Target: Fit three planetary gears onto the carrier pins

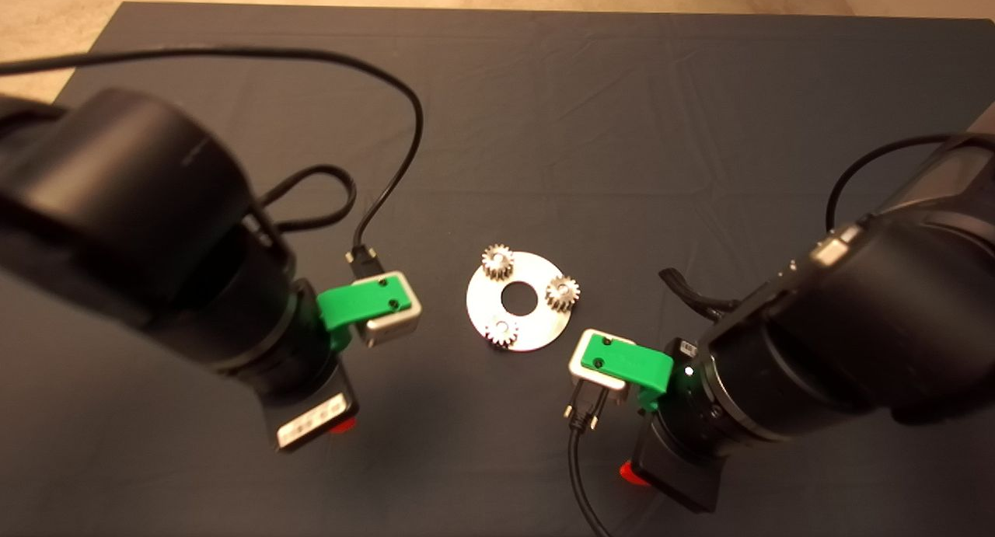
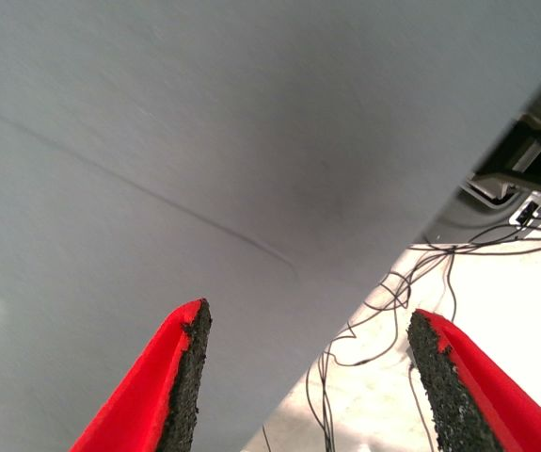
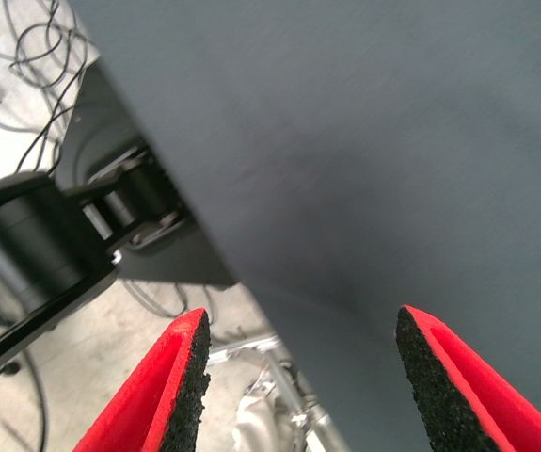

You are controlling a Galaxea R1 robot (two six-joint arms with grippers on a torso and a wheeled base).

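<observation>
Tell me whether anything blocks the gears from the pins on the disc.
Nothing visible does. In the head view all three planetary gears already lie on the disc where the carrier pins would be, hiding them. The left claw and right claw are open and empty, off to either side.

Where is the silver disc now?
In the head view the silver disc lies mid-mat between the left gripper and right gripper, carrying three gears.
</observation>
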